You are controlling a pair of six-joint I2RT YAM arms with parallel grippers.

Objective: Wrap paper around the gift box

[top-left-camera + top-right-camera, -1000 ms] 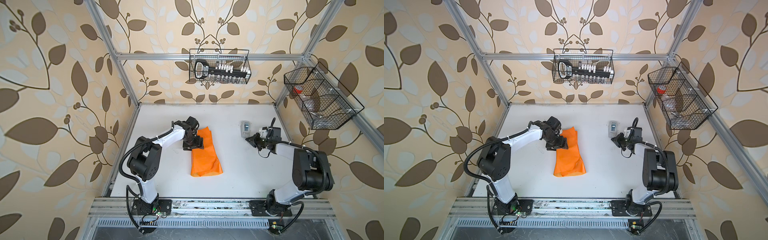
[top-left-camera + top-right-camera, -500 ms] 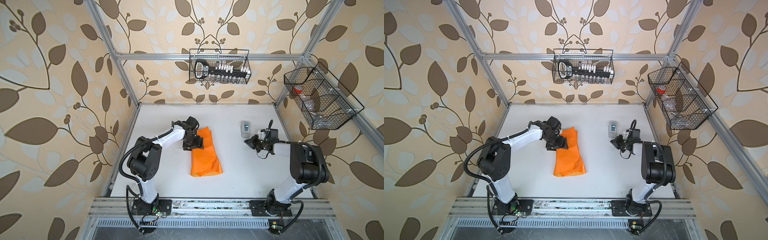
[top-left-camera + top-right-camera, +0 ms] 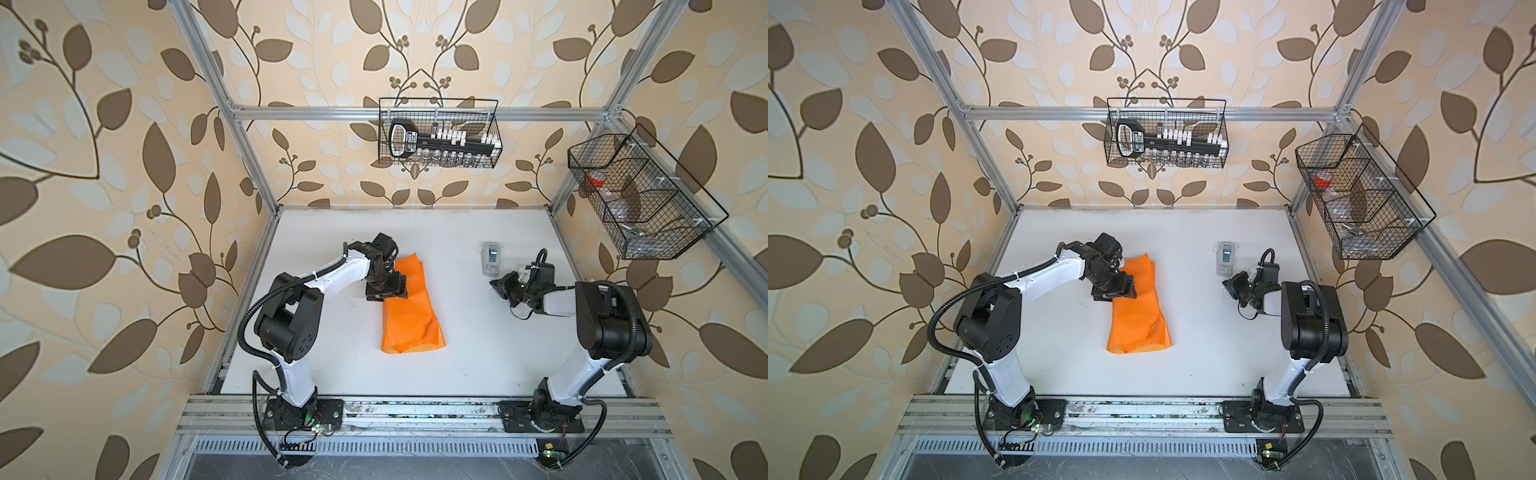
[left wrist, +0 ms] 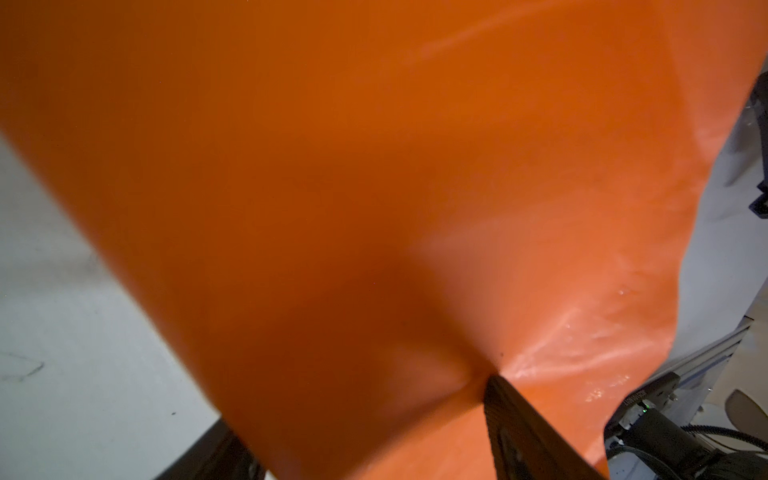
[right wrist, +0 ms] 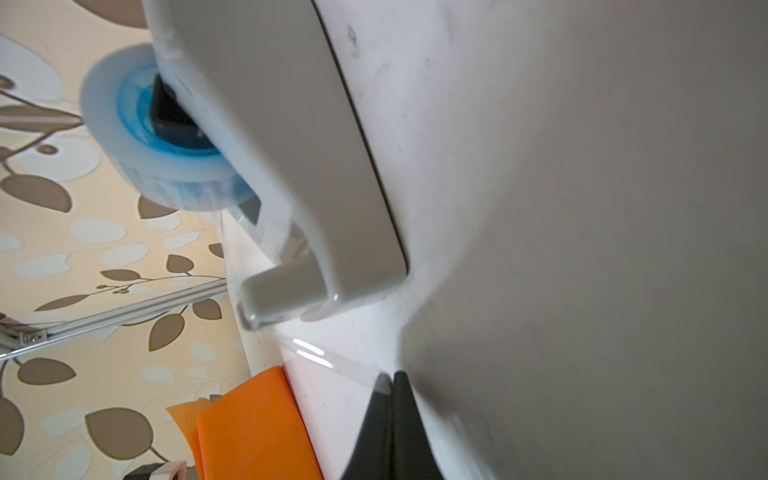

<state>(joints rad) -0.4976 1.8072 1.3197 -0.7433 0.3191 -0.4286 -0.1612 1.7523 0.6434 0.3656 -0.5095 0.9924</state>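
Two pincers, two separate jobs at this mark. Change over the last second: the right pincer (image 3: 495,286) has stayed about where it was, by the tape dispenser (image 3: 490,257). The left arm and the paper (image 3: 411,324) have not shifted. The right wrist view shows that pincer's fingers (image 5: 409,419) pressed together. A clear tape strip (image 5: 309,351) seems to run from the dispenser's cutter to their tips, so the pincer reads as pinched on tape and drawing out a length. Judgement: the fold is being held ready and sealing comes next; the strip is not yet torn free. The left pincer (image 3: 387,293) sits at the far left edge of the paper with its jaws set wide. In the left wrist view one finger (image 4: 511,415) dents the orange sheet and the paper fills the span between the jaws. This looks like a wide clamp across the wrapped bulk rather than an idle open stance. The gift box itself is not visible in any view; it is presumably under the fold beside the left pincer, though that cannot be confirmed. In both top views the paper lies left of centre as a long folded band, running from the far side toward the near side, with loose layers at the near end. It is in the left pincer's hold and well apart from the right pincer.
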